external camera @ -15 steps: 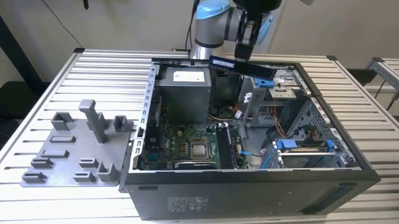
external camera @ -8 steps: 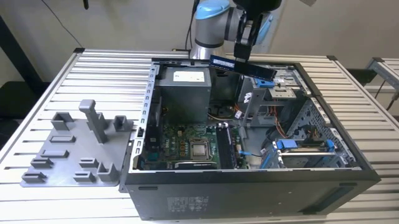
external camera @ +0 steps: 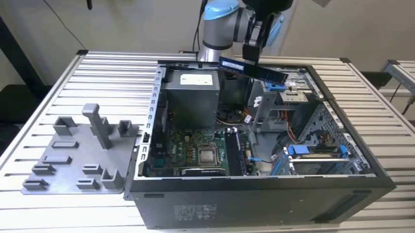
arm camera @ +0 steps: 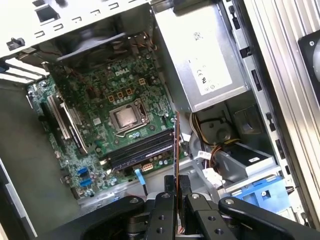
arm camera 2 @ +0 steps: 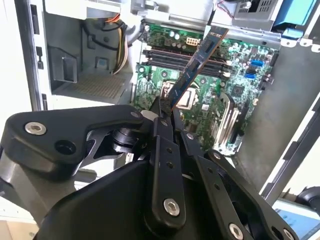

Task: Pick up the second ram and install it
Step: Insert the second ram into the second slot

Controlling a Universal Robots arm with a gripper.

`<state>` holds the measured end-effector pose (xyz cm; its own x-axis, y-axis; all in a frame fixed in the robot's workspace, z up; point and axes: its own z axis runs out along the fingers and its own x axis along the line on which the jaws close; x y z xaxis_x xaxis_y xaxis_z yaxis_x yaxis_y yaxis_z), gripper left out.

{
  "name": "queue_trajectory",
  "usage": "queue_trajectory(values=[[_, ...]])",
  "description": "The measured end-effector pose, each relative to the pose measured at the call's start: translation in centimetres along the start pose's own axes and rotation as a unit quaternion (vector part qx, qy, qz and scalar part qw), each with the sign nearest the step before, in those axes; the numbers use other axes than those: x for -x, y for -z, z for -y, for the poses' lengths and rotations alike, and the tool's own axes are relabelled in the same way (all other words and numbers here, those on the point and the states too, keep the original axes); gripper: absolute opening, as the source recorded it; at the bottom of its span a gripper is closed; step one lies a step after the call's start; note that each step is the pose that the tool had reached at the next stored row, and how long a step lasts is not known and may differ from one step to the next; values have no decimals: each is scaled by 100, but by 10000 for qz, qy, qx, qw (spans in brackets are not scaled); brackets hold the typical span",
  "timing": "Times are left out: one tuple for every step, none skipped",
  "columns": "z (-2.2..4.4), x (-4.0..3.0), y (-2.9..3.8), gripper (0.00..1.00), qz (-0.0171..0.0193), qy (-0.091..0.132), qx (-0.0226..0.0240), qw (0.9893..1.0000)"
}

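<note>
The ram stick (external camera: 254, 70) hangs above the back of the open computer case (external camera: 259, 204) on the bench (external camera: 97, 77), its long axis slanting down toward the exterior view's right, with the arm (external camera: 219, 22) bent over from behind and its pincer (external camera: 250, 57) clamped on the stick.

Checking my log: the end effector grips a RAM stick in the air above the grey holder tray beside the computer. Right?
Not quite. The end effector grips the RAM stick in the air above the open computer case, not the grey holder tray, which lies apart at the exterior view's left. The exterior view shows this.
</note>
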<state>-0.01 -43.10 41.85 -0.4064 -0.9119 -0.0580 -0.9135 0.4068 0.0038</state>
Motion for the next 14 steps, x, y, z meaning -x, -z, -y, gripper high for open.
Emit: queue_trajectory(values=[[0,0,0,15,0,-80,-5,10000],[0,0,0,15,0,-175,-10,9998],[0,0,0,15,1,-262,-15,9997],[0,0,0,15,1,-348,-20,9994],[0,0,0,15,1,-432,-25,9991],[0,0,0,15,2,-514,-30,9987],[0,0,0,15,2,-599,-35,9982],[0,0,0,15,2,-676,-39,9977],[0,0,0,15,3,-762,-44,9971],[0,0,0,15,3,-843,-49,9964],[0,0,-1,15,3,-924,-54,9957],[0,0,-1,15,4,-1007,-59,9949],[0,0,-1,15,4,-1088,-63,9940],[0,0,-1,15,4,-1168,-68,9931]])
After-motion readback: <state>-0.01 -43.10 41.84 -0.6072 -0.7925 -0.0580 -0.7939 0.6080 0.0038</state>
